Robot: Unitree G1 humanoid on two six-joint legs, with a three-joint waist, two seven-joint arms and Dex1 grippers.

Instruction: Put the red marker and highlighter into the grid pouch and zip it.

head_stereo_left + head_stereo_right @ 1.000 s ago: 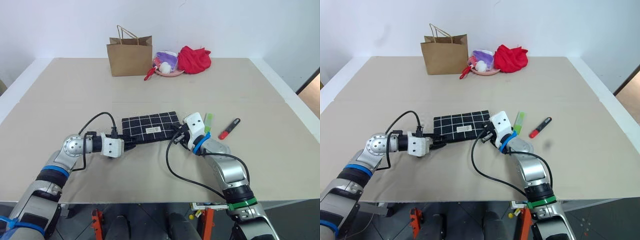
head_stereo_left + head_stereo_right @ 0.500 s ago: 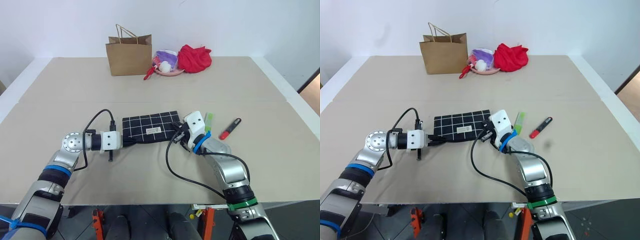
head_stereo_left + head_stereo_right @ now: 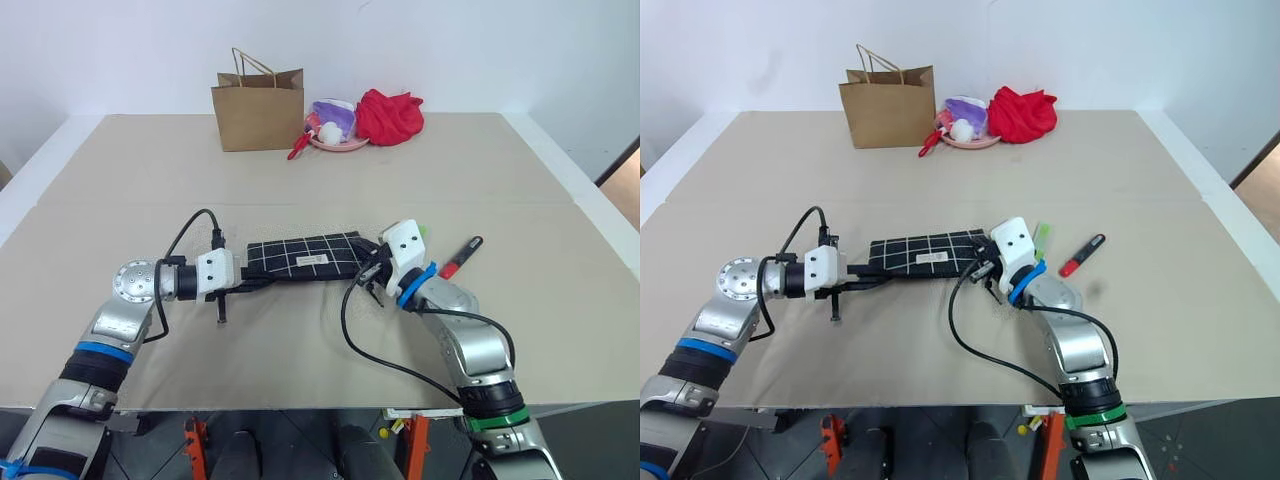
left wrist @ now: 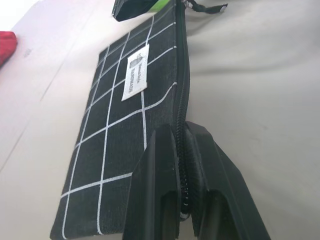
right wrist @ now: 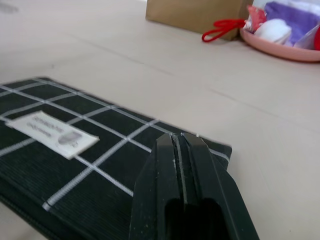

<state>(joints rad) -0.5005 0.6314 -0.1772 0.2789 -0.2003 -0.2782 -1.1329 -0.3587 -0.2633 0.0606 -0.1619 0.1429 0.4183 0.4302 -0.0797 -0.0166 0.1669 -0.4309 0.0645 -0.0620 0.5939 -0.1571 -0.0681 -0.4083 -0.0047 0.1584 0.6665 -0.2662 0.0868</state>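
Observation:
The grid pouch [image 3: 305,258], black with white lines and a small label, hangs tilted just above the table, held at both ends. My left gripper [image 3: 252,279] is shut on its zipper edge [image 4: 181,150] at the left end. My right gripper [image 3: 366,270] is shut on the pouch's right end, its fingers [image 5: 182,155] pressed together over the corner. The red marker [image 3: 459,257] lies on the table to the right of my right wrist. The lime-green highlighter [image 3: 1040,236] lies just behind that wrist, partly hidden by it.
At the table's far edge stand a brown paper bag [image 3: 258,108], a pink dish [image 3: 338,146] with purple and white items, red scissors handles [image 3: 298,150] and a red cloth [image 3: 388,117]. Bare tabletop [image 3: 320,200] stretches between them and the pouch.
Both grippers have risen a little with the pouch, which went from lying flat to tilted on its edge. My left wrist has rolled. Marker and highlighter stayed put.

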